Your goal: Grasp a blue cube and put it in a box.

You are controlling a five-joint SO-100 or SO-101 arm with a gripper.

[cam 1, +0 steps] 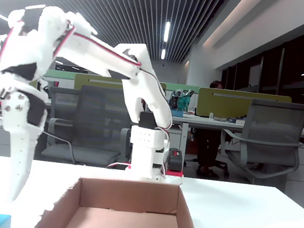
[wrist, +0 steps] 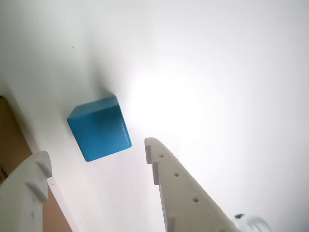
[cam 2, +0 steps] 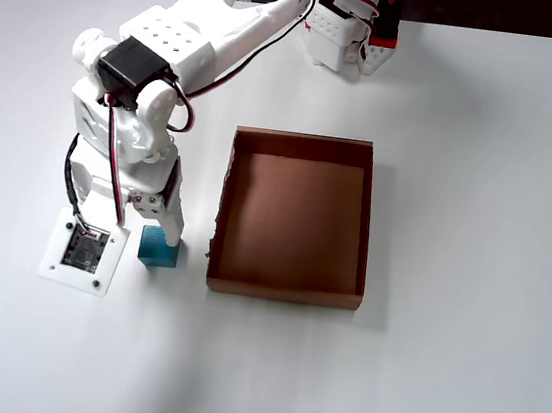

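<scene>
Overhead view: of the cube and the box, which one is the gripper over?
The blue cube, lying on the table left of the box. The open gripper hangs above it, and the cardboard box is empty.

tool (cam 2: 156, 237) over blue cube (cam 2: 159, 251), box (cam 2: 284, 290) beside

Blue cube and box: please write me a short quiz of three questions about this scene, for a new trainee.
1. True or false: the blue cube already lies inside the box.
2. In the overhead view, the cube is on which side of the box? A) left B) right C) beyond its far wall
3. Fill in: in the wrist view the gripper is ____, with the cube not yet between its fingers.

Key: 1. False, it rests on the table outside the box. 2. A. 3. open.
</scene>
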